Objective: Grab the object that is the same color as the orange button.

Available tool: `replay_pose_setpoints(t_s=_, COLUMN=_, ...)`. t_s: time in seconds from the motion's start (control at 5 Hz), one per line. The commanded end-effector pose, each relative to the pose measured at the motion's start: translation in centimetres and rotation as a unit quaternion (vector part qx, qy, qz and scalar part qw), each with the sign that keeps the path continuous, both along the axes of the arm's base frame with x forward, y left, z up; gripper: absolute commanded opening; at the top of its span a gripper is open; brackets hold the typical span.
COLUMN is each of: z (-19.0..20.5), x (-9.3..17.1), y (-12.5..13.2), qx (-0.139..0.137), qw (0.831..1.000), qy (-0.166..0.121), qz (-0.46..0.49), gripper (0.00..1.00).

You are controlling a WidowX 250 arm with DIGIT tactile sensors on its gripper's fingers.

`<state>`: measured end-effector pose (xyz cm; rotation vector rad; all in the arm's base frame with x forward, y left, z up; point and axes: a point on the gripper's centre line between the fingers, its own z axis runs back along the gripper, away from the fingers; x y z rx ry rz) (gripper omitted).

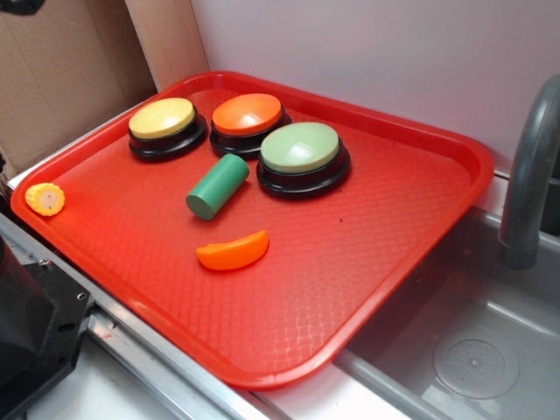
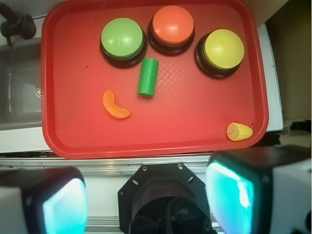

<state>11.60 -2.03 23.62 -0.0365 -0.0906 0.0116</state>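
Red tray (image 1: 420,227) holding orange wedge (image 1: 233,251) just beside green cylinder (image 1: 217,186), below orange button (image 1: 248,115). Wrist view only: fingers (image 2: 229,195) spread, empty.

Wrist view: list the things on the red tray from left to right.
Orange wedge → green-topped button → green cylinder → orange button → yellow-topped button → corn piece. The wedge and the green-topped button overlap somewhat in horizontal span; they are ordered by their centers.
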Motion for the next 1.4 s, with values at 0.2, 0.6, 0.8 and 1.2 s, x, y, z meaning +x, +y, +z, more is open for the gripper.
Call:
replay_pose_setpoints(t_s=0.2, z=-2.2, x=1.9, y=-0.7, qx=0.023, qw=0.998, qy=-0.015, qz=-0.060, gripper=1.00)
replay_pose_setpoints(t_s=0.6, z=-9.0, x=5.7, y=-3.6, qx=0.070, qw=0.982, qy=-0.014, qz=-0.177, gripper=1.00)
replay_pose_setpoints(t_s=0.8, z=-12.0, x=6.4, y=-4.8, qx=0.056, qw=0.974, qy=-0.023, qz=-0.219, gripper=1.00)
replay_pose_setpoints(t_s=1.2, z=-18.0, x=6.1, y=-6.6, qx=0.072, qw=0.969, qy=-0.020, qz=-0.235, gripper=1.00)
